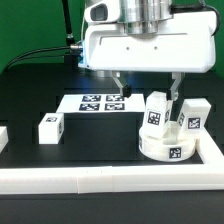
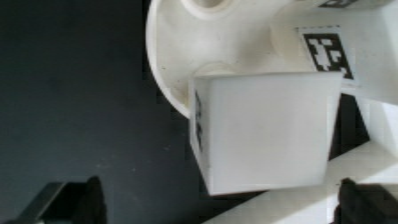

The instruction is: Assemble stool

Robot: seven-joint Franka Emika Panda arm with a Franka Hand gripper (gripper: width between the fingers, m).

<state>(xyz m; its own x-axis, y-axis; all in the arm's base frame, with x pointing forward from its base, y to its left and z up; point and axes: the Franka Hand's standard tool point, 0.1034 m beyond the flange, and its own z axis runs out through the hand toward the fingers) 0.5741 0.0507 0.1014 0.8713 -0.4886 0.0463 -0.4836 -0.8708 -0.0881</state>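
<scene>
The round white seat [image 1: 166,148] lies in the corner of the border rails at the exterior view's right. One leg block [image 1: 157,112] stands upright on it. A second leg block [image 1: 195,116] stands at the seat's right edge, and a third [image 1: 50,127] rests on the table at the left. My gripper [image 1: 148,95] is open and hangs just above the leg on the seat, one finger to each side. In the wrist view the leg [image 2: 267,130] lies between the spread fingers [image 2: 71,203] of the gripper [image 2: 217,205], over the seat [image 2: 196,40]. Nothing is gripped.
The marker board [image 1: 100,102] lies on the black table behind the gripper. A long white rail [image 1: 100,181] runs along the front, and another [image 1: 215,150] runs up the right side. A white piece [image 1: 3,135] shows at the left edge.
</scene>
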